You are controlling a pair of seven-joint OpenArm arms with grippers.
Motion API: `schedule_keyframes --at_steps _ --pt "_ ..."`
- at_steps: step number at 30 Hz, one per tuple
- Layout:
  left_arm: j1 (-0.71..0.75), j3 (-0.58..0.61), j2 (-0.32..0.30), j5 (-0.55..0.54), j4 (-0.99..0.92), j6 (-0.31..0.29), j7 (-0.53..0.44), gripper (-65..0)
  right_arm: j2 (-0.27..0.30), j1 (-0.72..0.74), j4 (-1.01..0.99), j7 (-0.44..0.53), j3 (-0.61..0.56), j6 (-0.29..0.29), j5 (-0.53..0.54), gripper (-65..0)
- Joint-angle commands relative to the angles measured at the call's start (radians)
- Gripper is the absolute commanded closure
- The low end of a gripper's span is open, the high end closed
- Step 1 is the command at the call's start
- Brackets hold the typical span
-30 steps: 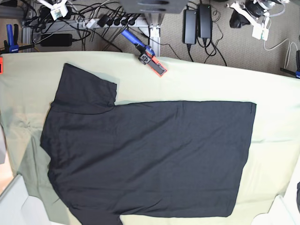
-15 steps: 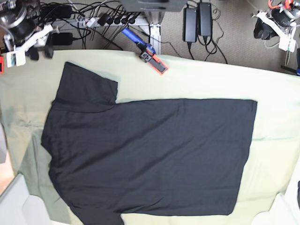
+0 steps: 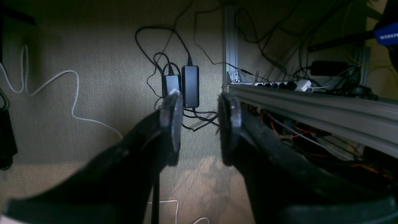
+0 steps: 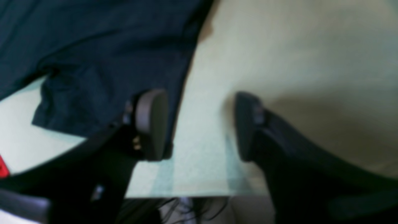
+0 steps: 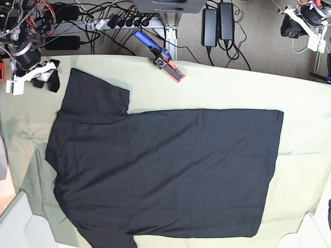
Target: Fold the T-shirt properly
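The T-shirt (image 5: 165,170) is plain black and lies spread flat on the pale green cloth (image 5: 232,88), one sleeve (image 5: 95,95) pointing to the far left corner. My right gripper (image 5: 45,81) hovers over the cloth just left of that sleeve. In the right wrist view it (image 4: 199,124) is open and holds nothing, the T-shirt's edge (image 4: 93,46) beside one finger. My left gripper (image 5: 289,28) is off the table at the far right, over the floor. It (image 3: 200,124) is open and holds nothing.
A blue and orange clamp (image 5: 161,58) lies at the table's far edge. Power bricks (image 5: 217,23) and cables lie on the floor behind it, also seen as power bricks (image 3: 189,85). An aluminium rail (image 3: 311,105) runs beside the left gripper. A red object (image 5: 1,70) sits at the left edge.
My right arm has come over from the far left floor area to the cloth beside the sleeve, its jaws widening. My left arm shifted slightly at the far right and opened.
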Motion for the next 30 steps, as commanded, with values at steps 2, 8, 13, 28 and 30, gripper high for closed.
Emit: schedule_keyframes --at_steps 2,8,13,28,30 --pt "0.016 -0.009 -0.011 -0.008 0.014 -0.022 -0.011 -23.0 -0.006 0.029 -0.019 0.008 0.001 0.027 0.018 -34.7" --pt "0.016 -0.009 -0.011 -0.008 0.014 -0.022 -0.015 -23.1 -0.066 0.06 -0.091 0.005 -0.072 0.028 0.018 -34.7" --pt "0.016 -0.009 -0.011 0.036 0.014 -0.022 -0.061 -23.1 -0.111 0.061 -0.092 0.004 -0.158 0.029 0.006 -34.7" --pt "-0.057 -0.071 -0.068 -0.009 0.085 0.004 -0.044 -29.1 -0.143 0.061 -0.092 0.005 -0.213 0.031 -0.048 -11.8" --pt "-0.097 -0.071 -0.093 -0.011 0.08 0.005 -0.044 -30.3 -0.142 0.061 -0.092 0.006 -0.213 0.031 -0.058 0.0"
